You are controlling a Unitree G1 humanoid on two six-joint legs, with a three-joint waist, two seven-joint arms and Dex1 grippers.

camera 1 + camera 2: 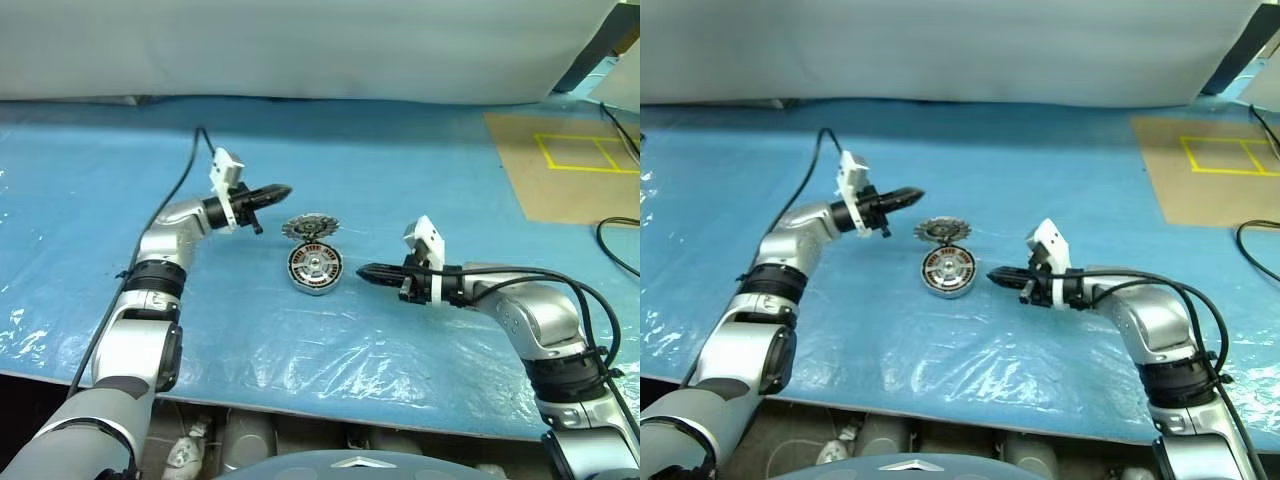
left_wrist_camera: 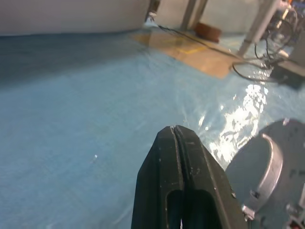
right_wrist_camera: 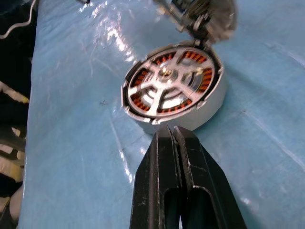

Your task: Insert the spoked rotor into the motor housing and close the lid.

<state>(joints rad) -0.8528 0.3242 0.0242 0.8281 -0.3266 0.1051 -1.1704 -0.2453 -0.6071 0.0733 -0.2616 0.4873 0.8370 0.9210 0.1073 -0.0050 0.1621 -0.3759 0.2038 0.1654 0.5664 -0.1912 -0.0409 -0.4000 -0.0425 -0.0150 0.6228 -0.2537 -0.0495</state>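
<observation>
Blue-sheeted table (image 1: 420,190): motor housing (image 1: 316,268), cardboard (image 1: 570,165).

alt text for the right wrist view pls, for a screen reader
The right claw, shut and empty, points at the motor housing, a round silver puck lying on the blue plastic-covered table. A silver spoked part sits inside the housing over the copper-orange windings. The hinged lid stands open at the housing's far edge.
</observation>
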